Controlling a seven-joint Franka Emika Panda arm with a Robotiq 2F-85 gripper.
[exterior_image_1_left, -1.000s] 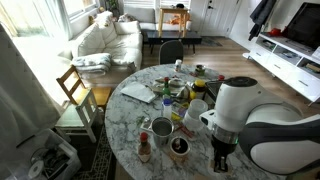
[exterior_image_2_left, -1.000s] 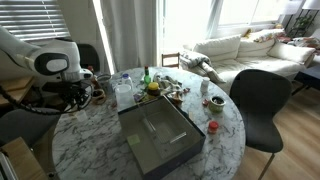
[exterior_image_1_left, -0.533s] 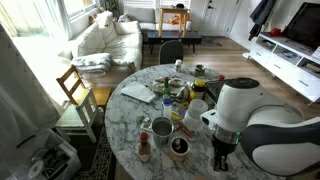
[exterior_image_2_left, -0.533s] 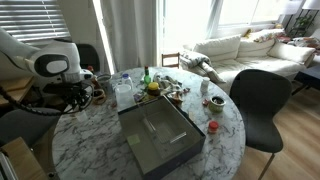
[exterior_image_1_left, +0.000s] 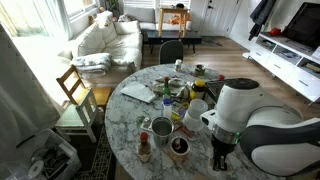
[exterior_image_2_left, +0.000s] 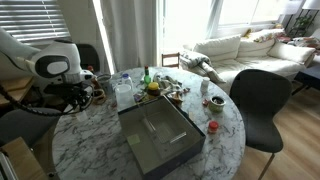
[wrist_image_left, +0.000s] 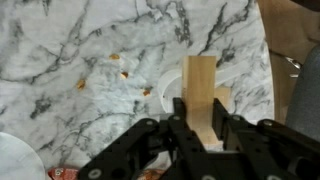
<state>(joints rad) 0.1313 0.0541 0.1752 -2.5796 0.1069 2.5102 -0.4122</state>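
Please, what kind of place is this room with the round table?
Most likely the living room of a home: it has a white sofa, a round marble table with a black chair beside it, and a television.

Block (wrist_image_left: 200, 95) between the jaws above the table (wrist_image_left: 70, 40) near its edge, crumbs (wrist_image_left: 118, 66) beside it.

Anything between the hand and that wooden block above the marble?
Nothing. In the wrist view the wooden block is held between the fingers of the hand, nothing intervening.
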